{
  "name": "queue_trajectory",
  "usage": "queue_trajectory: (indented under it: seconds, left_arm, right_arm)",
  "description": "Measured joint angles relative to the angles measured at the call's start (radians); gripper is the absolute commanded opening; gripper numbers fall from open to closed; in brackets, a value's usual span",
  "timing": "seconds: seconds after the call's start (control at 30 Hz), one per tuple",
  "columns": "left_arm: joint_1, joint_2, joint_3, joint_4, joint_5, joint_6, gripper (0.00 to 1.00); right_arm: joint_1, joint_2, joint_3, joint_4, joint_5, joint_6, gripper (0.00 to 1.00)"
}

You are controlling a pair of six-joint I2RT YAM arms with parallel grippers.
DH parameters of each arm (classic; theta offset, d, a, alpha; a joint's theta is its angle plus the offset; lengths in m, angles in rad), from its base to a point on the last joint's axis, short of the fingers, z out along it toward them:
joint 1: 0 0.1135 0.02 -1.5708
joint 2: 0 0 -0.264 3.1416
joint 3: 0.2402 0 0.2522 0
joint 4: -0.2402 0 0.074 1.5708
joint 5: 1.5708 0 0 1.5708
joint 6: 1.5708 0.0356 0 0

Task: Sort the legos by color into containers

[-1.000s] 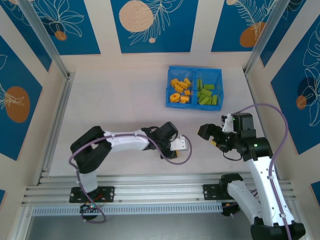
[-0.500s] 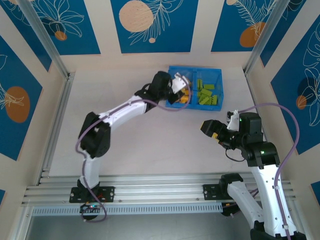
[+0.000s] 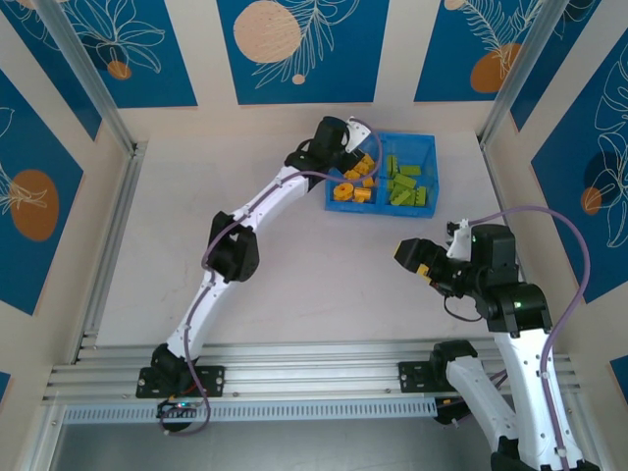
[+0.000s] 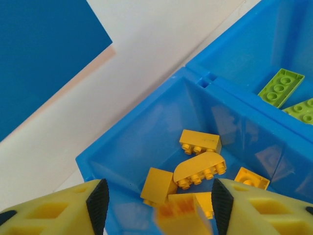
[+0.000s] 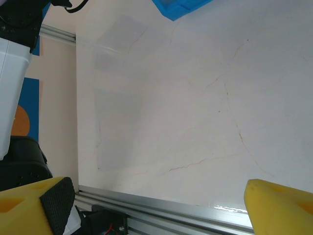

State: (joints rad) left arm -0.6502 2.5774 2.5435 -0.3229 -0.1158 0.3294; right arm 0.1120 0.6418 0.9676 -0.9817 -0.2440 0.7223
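left jaws stood parted over orange half of tray (image 4: 122,147), brick (image 4: 177,218) loose between | right jaws wide, empty, well off tray

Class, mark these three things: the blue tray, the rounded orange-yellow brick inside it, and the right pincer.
blue tray (image 3: 421,148): top external view, on its bare far-right corner.
rounded orange-yellow brick (image 4: 198,165): left wrist view, on its curved top.
right pincer (image 3: 412,261): top external view, midway between its fingertips.

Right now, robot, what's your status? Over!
Left gripper open above the blue tray, orange brick loose between the jaws. Right gripper open, empty, over the table. Green legos in their own compartment. Nothing blocking.
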Motion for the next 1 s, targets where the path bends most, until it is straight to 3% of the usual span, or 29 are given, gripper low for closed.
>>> queue_trajectory:
  seconds: [0.13, 0.23, 0.53, 0.7, 0.8, 1.0]
  left_arm:
    - [0.000, -0.012, 0.005, -0.022, -0.006, 0.000, 0.64]
    - [0.000, -0.104, -0.122, -0.008, 0.004, -0.014, 0.64]
    - [-0.002, -0.909, -1.049, 0.328, 0.058, -0.101, 0.64]
    - [-0.002, -1.363, -1.437, 0.462, -0.020, -0.120, 0.65]
    - [0.005, -1.534, -1.621, 0.475, -0.095, -0.132, 0.70]
    - [0.064, -1.707, -1.920, 0.424, -0.224, -0.199, 0.80]
  right_arm:
    - [0.000, -0.006, 0.000, 0.000, 0.000, 0.003, 0.91]
    - [0.000, -0.006, 0.000, 0.001, 0.001, 0.003, 0.91]
    - [-0.001, -0.004, -0.082, 0.085, 0.156, -0.019, 0.92]
    - [-0.006, -0.003, -0.203, 0.247, 0.333, -0.085, 0.92]
    - [-0.012, -0.003, -0.306, 0.393, 0.443, -0.135, 0.92]
    - [-0.042, 0.063, -0.557, 0.771, 0.614, -0.268, 0.94]
